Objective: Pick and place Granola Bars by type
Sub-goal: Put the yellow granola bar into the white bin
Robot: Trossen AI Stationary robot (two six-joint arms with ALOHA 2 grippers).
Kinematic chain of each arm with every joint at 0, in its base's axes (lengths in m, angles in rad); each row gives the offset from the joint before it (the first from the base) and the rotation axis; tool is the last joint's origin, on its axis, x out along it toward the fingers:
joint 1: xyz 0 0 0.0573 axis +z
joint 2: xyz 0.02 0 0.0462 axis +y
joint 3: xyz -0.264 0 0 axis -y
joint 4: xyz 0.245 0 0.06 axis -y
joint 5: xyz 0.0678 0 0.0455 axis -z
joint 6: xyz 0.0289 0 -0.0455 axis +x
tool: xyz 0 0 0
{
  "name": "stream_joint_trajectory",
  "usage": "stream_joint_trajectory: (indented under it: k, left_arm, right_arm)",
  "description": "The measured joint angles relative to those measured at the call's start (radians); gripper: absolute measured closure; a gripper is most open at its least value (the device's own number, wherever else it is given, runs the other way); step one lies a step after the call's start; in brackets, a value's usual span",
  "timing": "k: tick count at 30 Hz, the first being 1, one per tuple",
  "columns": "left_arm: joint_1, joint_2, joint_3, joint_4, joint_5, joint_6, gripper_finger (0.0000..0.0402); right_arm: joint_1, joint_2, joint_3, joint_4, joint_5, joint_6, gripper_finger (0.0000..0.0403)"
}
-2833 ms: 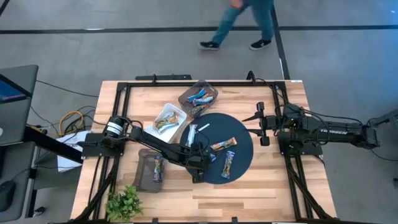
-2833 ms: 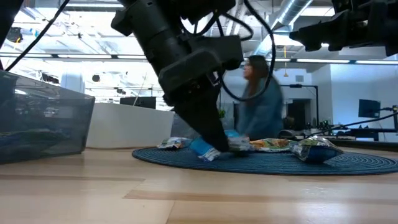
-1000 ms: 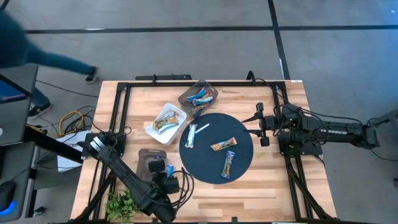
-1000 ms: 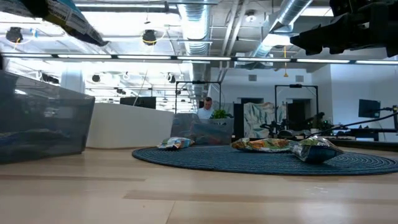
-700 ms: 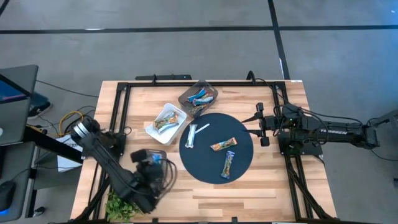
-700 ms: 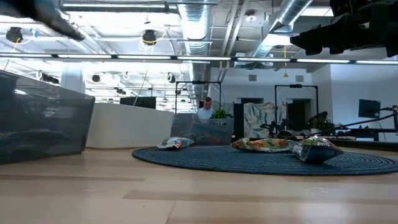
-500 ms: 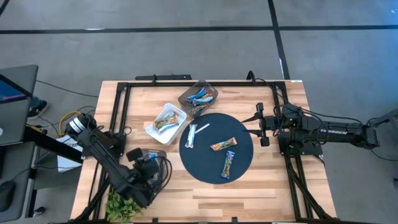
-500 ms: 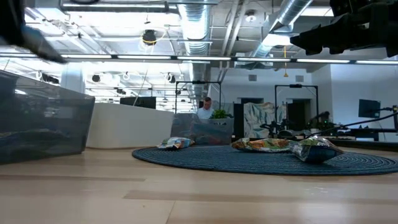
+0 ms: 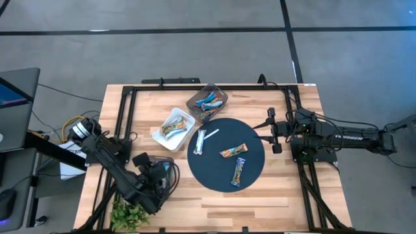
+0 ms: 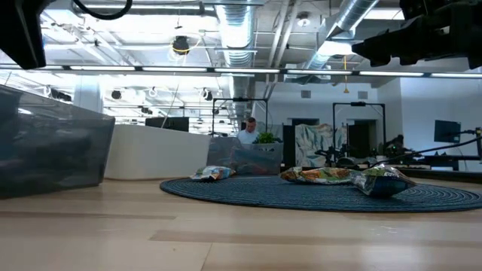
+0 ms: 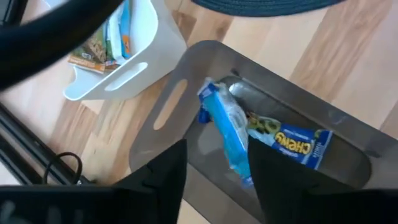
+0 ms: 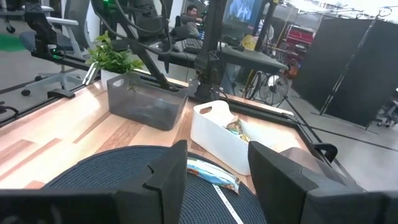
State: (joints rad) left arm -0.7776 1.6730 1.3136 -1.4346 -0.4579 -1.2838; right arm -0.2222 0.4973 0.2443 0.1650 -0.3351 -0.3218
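My left gripper (image 11: 217, 148) hangs open over the grey tray (image 11: 186, 93) at the table's near left. Below its fingers a blue granola bar (image 11: 225, 127) lies slanting in that tray, across a second blue bar (image 11: 295, 146). Whether a finger touches it, I cannot tell. On the round dark mat (image 9: 257, 175) lie a silvery-white bar (image 9: 201, 141), an orange-brown bar (image 9: 233, 151) and a blue bar (image 9: 238, 170). My right gripper (image 12: 217, 180) waits open at the table's right side, level and clear of the mat.
A white tray (image 9: 184, 119) with bars stands left of the mat. A clear tray (image 9: 218, 91) holding blue bars stands at the far middle. A small green plant (image 9: 127, 213) sits at the near left corner. Bare wood lies along the near edge.
My left gripper has gone from over the round mat toward the table's left edge, carrying a blue bar held high, and now hangs over the grey tray. The bar has left the fingers and lies in that tray.
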Motion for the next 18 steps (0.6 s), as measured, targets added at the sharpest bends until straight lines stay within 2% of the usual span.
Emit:
stream_joint_trajectory:
  k: [4, 6, 13, 18]
  left_arm:
    - [0.013, 0.0, 0.0, -0.021, 0.001, 0.039, 0.0215]
    - [0.016, 0.0, 0.0, -0.029, -0.042, 0.053, 0.0211]
    - [-0.003, 0.0, 0.0, -0.048, -0.441, 0.125, 0.021]
    - [-0.008, 0.0, 0.0, -0.077, -0.642, 0.118, 0.021]
  right_arm:
    - [0.0, 0.0, -0.003, -0.014, -0.001, 0.015, 0.0239]
    - [0.0, 0.012, -0.008, -0.036, -0.003, 0.031, 0.0239]
    - [0.0, 0.19, 0.01, 0.046, -0.004, 0.034, 0.0239]
    - [0.018, 0.412, 0.072, 0.044, -0.032, 0.014, 0.0239]
